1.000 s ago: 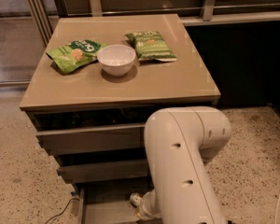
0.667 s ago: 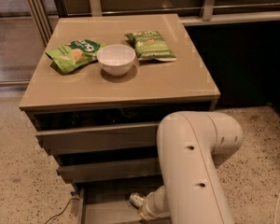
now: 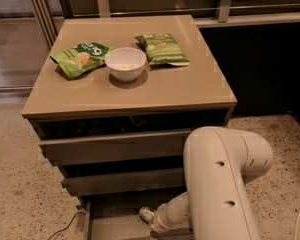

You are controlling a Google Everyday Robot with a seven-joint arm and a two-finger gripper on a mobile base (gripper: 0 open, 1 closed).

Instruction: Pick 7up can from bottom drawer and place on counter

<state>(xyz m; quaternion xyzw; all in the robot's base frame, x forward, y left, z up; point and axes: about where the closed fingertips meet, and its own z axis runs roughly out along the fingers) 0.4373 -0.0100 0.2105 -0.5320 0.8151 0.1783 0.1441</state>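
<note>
— Speckled floor point(image 3: 20, 184), tan counter point(image 3: 140, 91). What's on top?
— White bowl point(image 3: 125, 63); green snack bag point(image 3: 80, 58) at its 9 o'clock, second snack bag point(image 3: 162, 49) at 2.
— Gripper point(image 3: 147, 215)?
— Six o'clock, inside the bottom drawer point(image 3: 110, 226); grip state can't be told. 7up can: hidden.

Bulky cream-white arm point(image 3: 217, 184), dark round holes point(image 3: 219, 163); tool point(image 3: 147, 215) at bottom drawer point(image 3: 112, 211)
</note>
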